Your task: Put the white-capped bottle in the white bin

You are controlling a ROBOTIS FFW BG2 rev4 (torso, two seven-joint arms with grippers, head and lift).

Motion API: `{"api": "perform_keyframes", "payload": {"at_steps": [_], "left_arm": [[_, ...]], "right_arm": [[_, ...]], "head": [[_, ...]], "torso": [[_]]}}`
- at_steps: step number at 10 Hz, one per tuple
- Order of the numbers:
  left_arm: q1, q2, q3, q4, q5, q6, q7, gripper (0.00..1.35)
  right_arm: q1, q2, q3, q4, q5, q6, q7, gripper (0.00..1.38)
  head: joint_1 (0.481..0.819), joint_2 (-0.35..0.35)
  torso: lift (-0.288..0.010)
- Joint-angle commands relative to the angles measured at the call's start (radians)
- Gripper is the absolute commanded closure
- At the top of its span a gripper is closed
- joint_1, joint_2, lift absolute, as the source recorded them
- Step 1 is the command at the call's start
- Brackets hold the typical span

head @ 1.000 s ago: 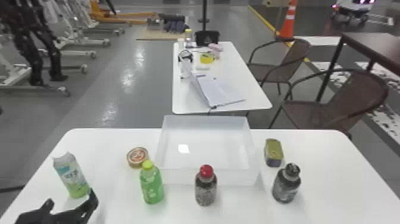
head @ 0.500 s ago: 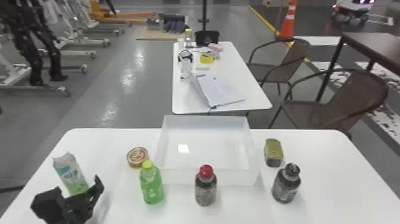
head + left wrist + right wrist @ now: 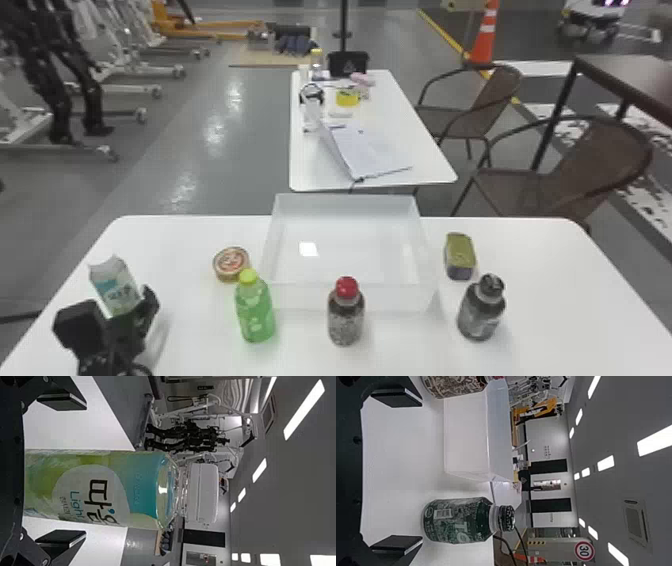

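My left gripper [image 3: 107, 312] is at the table's left side, on the near side of the white-capped bottle [image 3: 114, 285], which stands upright. In the left wrist view, the bottle [image 3: 103, 489] lies between the two fingers of the left gripper [image 3: 61, 469], with a gap on either side; they stand wide open. The white bin [image 3: 350, 297] sits at the middle of the table, with nothing inside. In the right wrist view, the right gripper [image 3: 396, 473] is open and holds nothing; the bin [image 3: 466, 435] is beyond it.
Between the left gripper and the bin stands a green bottle [image 3: 255, 312], with a round can [image 3: 231, 263] behind it. A red-capped bottle [image 3: 346, 315] is before the bin. Right of the bin are an oblong tin [image 3: 460, 256] and a black-capped bottle [image 3: 481, 312].
My left gripper has risen into fuller view from the bottom left and moved up close to the white-capped bottle. The bottles, cans and bin have stayed put.
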Motion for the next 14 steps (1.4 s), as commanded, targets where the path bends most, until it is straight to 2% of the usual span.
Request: {"api": "perform_keyframes", "payload": {"at_steps": [1,2,3,5,8,9,11,12,14], "left_arm": [[-0.012,0.01,0.008,0.02,-0.002,-0.021,0.001,0.31],[-0.017,0.02,0.002,0.025,-0.001,-0.027,-0.001,0.6],[-0.023,0.033,-0.013,0.034,0.013,-0.034,-0.004,0.78],[-0.023,0.047,-0.035,0.034,0.024,-0.035,-0.005,0.82],[-0.019,0.041,-0.05,0.025,-0.008,-0.063,-0.022,0.82],[0.006,0.041,-0.069,-0.078,-0.041,-0.035,-0.048,0.82],[0.023,0.033,-0.115,-0.26,-0.083,0.016,-0.128,0.82],[0.018,0.021,-0.138,-0.323,-0.076,0.063,-0.183,0.82],[-0.02,-0.01,-0.188,-0.337,-0.039,0.089,-0.317,0.82]], "right_arm": [[-0.003,0.002,0.0,0.002,0.002,0.0,0.002,0.09],[-0.003,0.005,0.0,0.002,0.003,0.0,0.002,0.09],[-0.004,0.005,0.0,0.004,0.003,0.0,0.004,0.09],[-0.004,0.007,0.0,0.004,0.003,0.0,0.007,0.09],[-0.003,0.005,0.0,0.004,0.002,0.0,0.007,0.09],[-0.001,0.005,0.0,0.004,0.0,0.0,0.007,0.09],[-0.001,0.005,0.0,0.004,0.0,0.0,0.007,0.09],[-0.001,0.005,0.0,0.004,-0.001,0.0,0.007,0.09],[-0.003,0.005,0.0,0.005,-0.003,0.0,0.007,0.09]], "head": [[0.549,0.0],[0.549,0.0],[0.549,0.0],[0.549,0.0],[0.549,0.0],[0.549,0.0],[0.549,0.0],[0.549,0.0],[0.549,0.0]], "torso": [[-0.1],[-0.1],[-0.1],[-0.1],[-0.1],[-0.1],[-0.1],[-0.1],[-0.1]]}}
